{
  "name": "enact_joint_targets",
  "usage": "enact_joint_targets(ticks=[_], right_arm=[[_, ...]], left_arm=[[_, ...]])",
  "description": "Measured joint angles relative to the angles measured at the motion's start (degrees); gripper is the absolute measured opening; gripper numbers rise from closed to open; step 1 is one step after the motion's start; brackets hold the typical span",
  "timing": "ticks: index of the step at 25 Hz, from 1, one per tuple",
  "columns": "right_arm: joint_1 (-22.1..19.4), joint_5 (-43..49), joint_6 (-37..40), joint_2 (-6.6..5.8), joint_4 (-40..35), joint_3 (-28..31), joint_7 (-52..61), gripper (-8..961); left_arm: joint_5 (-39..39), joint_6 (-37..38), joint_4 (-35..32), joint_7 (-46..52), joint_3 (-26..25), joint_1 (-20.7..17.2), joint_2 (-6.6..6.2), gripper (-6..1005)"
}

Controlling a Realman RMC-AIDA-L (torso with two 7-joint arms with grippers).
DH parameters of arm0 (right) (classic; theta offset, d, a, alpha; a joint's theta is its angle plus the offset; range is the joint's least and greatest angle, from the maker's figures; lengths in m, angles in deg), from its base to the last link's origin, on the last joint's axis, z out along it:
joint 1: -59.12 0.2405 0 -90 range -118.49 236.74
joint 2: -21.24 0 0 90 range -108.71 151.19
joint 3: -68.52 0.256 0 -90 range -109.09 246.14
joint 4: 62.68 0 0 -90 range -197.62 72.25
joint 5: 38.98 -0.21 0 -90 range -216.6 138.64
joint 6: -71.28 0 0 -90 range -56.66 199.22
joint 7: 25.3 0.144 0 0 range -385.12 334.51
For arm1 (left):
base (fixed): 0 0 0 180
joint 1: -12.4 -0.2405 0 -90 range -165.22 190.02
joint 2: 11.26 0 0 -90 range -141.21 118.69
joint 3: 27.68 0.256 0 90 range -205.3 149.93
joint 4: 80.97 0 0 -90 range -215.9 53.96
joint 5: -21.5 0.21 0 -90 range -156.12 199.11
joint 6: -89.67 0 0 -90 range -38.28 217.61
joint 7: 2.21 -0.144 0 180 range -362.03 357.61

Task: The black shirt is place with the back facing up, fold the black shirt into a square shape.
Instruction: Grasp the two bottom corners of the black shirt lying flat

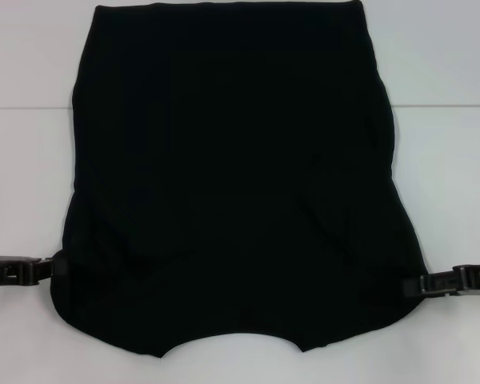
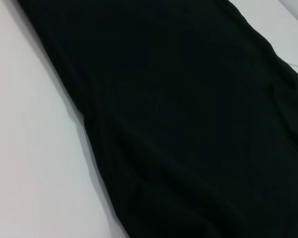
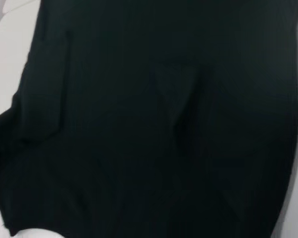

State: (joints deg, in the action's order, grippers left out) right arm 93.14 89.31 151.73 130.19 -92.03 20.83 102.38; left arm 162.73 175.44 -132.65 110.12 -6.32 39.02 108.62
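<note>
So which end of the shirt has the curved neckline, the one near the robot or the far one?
The near end of the black shirt: its edge dips into a curved notch between the left gripper and right gripper. The far edge runs straight.

Large soft fabric T-shirt [image 1: 232, 176]: plain matte black, no print or pattern. Flat smooth bench [image 1: 448, 56]: plain white throughout. Hard left pincer [image 1: 52, 268] and right pincer [image 1: 408, 285]: black.

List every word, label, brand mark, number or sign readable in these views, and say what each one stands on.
None: no text can be read in any view.
The black shirt is plain, with no print or visible tag.
The left gripper and the right gripper, at the shirt's near side edges, show no legible marking.
The white table bears no writing.
</note>
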Motion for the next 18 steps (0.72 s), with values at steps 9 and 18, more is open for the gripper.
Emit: enact_joint_targets(ticks=[9,18], right_arm=[[0.00,0.02,-0.03,0.54,-0.13,0.24,-0.49,703],[-0.31,0.12,-2.11,1.16,-0.15,0.23,-0.65,320]], left_arm=[[0.01,-0.14,0.74,-0.27,-0.01,0.48,-0.15,63],[0.01,-0.43,0.95,-0.50,-0.01,0.46,-0.18,68]])
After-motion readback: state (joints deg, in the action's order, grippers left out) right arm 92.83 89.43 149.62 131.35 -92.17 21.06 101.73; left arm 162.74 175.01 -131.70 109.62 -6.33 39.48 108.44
